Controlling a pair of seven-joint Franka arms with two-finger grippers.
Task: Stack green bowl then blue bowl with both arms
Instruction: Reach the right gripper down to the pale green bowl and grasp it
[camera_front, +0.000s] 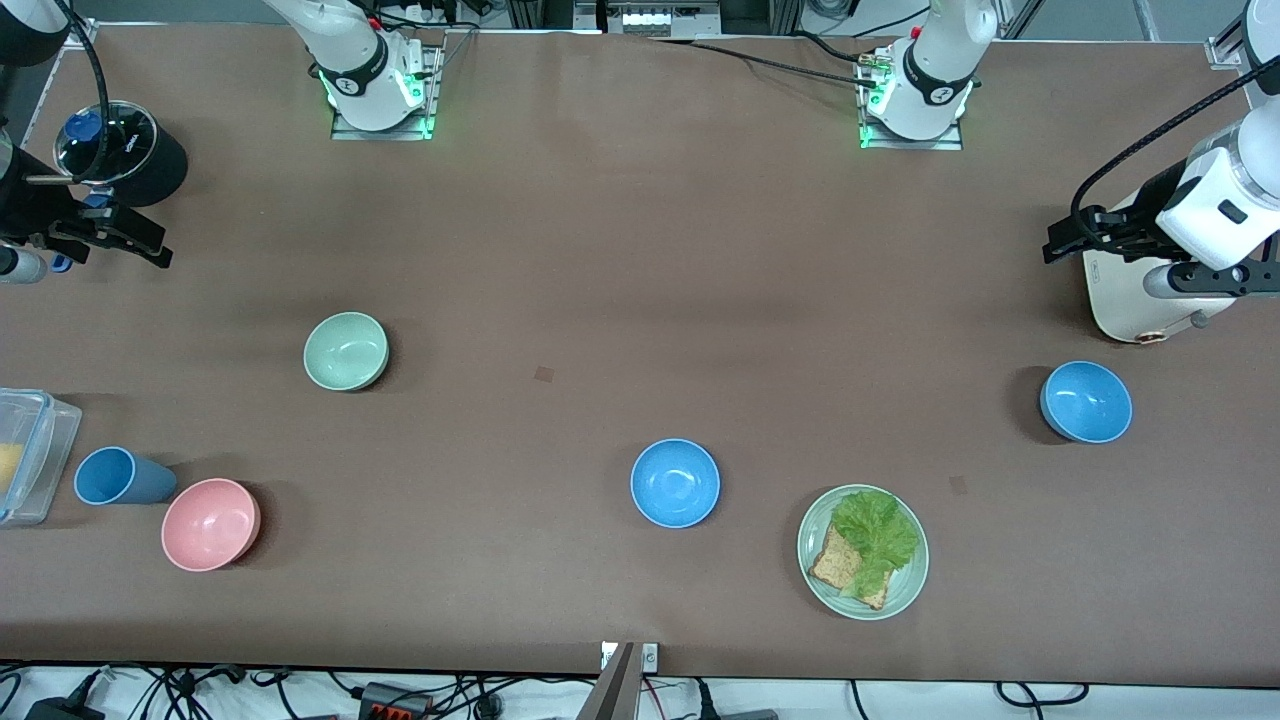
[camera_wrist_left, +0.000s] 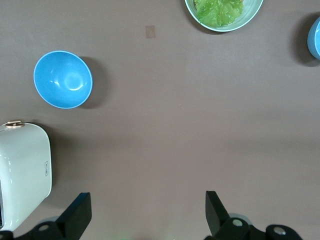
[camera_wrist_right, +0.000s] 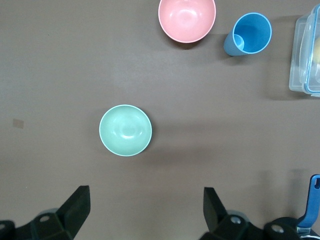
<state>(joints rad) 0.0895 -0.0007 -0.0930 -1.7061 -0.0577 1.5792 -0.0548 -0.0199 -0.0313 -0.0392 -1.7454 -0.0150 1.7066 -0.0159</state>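
The pale green bowl (camera_front: 346, 351) stands upright on the brown table toward the right arm's end; it also shows in the right wrist view (camera_wrist_right: 125, 130). One blue bowl (camera_front: 675, 483) stands mid-table beside the lettuce plate. A second blue bowl (camera_front: 1086, 402) stands toward the left arm's end and shows in the left wrist view (camera_wrist_left: 63, 79). My right gripper (camera_front: 130, 240) hangs open and empty above the table's right-arm end (camera_wrist_right: 146, 207). My left gripper (camera_front: 1070, 238) hangs open and empty above the table's left-arm end (camera_wrist_left: 148, 210).
A pale green plate (camera_front: 905, 590) with lettuce and bread lies near the front camera. A pink bowl (camera_front: 210, 523), a blue cup (camera_front: 120, 477) and a clear box (camera_front: 35, 450) sit at the right arm's end. A white appliance (camera_front: 1135, 305) stands by the left gripper, a black canister (camera_front: 130, 155) by the right.
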